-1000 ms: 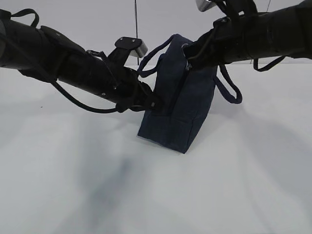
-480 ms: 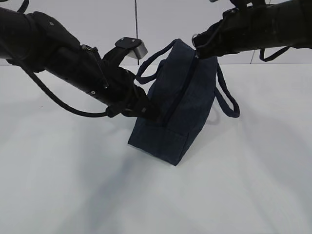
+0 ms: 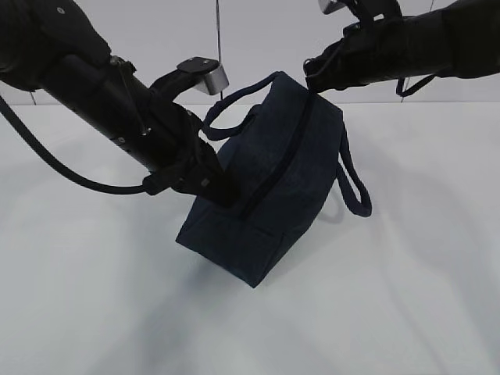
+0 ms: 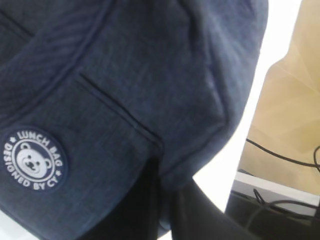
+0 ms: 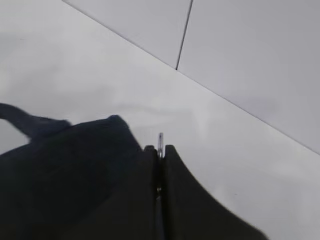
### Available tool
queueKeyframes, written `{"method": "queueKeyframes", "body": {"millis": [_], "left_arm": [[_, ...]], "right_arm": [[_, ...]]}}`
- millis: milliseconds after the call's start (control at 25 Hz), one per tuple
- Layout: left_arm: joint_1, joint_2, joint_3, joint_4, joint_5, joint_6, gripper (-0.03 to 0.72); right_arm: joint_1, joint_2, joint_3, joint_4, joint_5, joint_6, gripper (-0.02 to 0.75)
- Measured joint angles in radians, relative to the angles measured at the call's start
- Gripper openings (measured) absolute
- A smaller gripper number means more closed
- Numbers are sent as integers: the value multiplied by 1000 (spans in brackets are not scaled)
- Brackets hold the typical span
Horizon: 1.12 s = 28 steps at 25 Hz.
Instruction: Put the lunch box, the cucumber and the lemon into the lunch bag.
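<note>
The lunch bag (image 3: pixel 269 180) hangs tilted between my two arms above the white table (image 3: pixel 406 297), its lower corner down toward the tabletop and its top end raised to the right; whether that corner touches the surface I cannot tell. The zipper (image 3: pixel 281 156) runs as a dark line along the face turned to the exterior camera. One loop handle (image 3: pixel 234 109) arches up behind my left arm, the other handle (image 3: pixel 353 183) droops off the right side of the bag.

My left arm comes in from the upper left and slants steeply down to the right, with the wrist camera housing (image 3: pixel 201 76) riding on top. My left gripper (image 3: pixel 223 187) is pressed into the bag's lower left side, its fingers pinched together on the navy fabric. In my left wrist view the cloth fills the left and middle, bunching into a fold by one dark finger (image 4: pixel 195 220) at the bottom edge, and the round white bear logo (image 4: pixel 34 159) sits at the lower left.

My right arm reaches in from the upper right, nearly level and dipping slightly toward the bag's top corner. My right gripper (image 3: pixel 314 74) meets that corner. In the right wrist view my two fingers (image 5: pixel 175 200) lie closed against each other, with a thin metal zipper pull (image 5: pixel 160 142) sticking up from between their tips.
</note>
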Motion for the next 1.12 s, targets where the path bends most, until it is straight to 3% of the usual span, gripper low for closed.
{"method": "queueKeyframes", "body": {"millis": [280, 720, 840, 1000, 1120], "left_arm": [[0, 0, 0, 6, 16, -6, -1], [0, 0, 0, 7, 16, -8, 8], [0, -2, 0, 5, 9, -17, 99], [17, -6, -1, -1, 6, -69, 361], [77, -6, -37, 11, 36, -127, 432]], "right_arm": [[-12, 130, -94, 11, 17, -2, 1], [-14, 151, -111, 11, 62, -2, 1], [-14, 151, -111, 11, 66, -2, 1], [-14, 151, -111, 11, 85, -2, 1], [-14, 151, -111, 11, 91, -2, 1]]}}
